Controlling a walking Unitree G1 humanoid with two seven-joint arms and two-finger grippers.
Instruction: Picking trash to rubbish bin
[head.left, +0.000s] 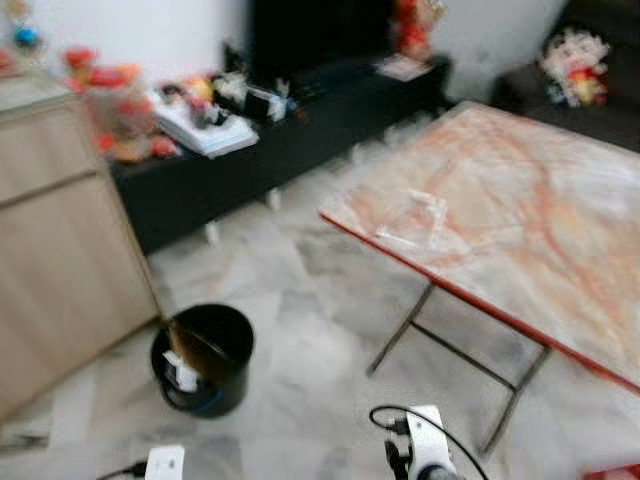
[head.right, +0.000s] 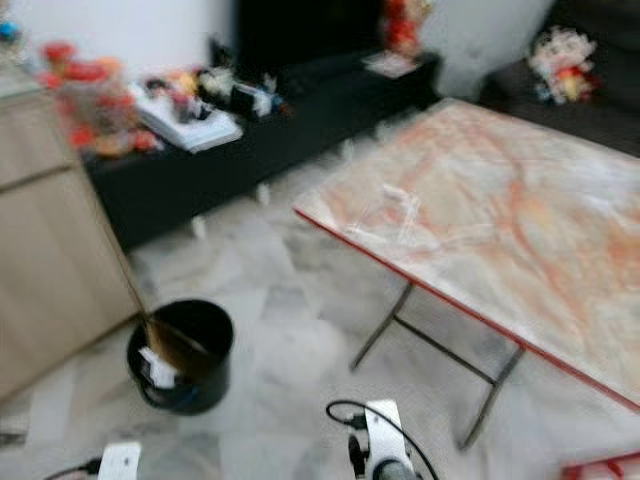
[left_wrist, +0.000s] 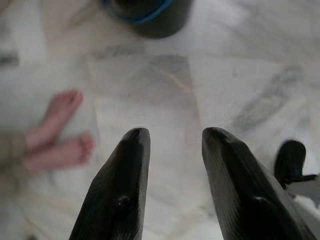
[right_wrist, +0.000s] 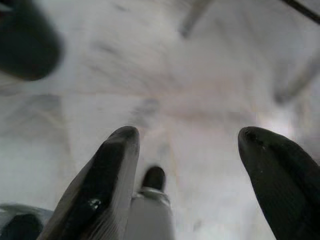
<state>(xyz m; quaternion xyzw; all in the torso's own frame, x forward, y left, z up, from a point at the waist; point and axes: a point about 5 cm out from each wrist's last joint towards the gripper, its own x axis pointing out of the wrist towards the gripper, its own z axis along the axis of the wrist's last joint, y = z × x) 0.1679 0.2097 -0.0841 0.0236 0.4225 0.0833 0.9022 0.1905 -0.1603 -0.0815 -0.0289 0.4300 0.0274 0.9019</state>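
A folding table (head.left: 560, 300) with an orange-and-white marbled top and a red edge stands on the pale marble floor (head.left: 310, 350). Near its corner closest to the black TV bench (head.left: 300, 130) lies a piece of clear plastic wrapping (head.left: 418, 222) — the trash, lying flat on the top, just inside the red edge. On the floor, well apart from the table and just beside the corner of a light wooden cabinet (head.left: 60, 270), stands the black rubbish bin (head.left: 203, 358), with something white and a brown piece already inside it.

Both arms hang low over the floor. The left gripper (left_wrist: 172, 145) is empty, its two black fingers (left_wrist: 125, 190) parted with bare floor between them — a person's bare feet (left_wrist: 60, 132) lie blurred beyond it, and the bin's base shows farther off. The right gripper (right_wrist: 187, 142) is spread wide, holding nothing, above the floor near the table's metal legs (head.left: 405, 335).
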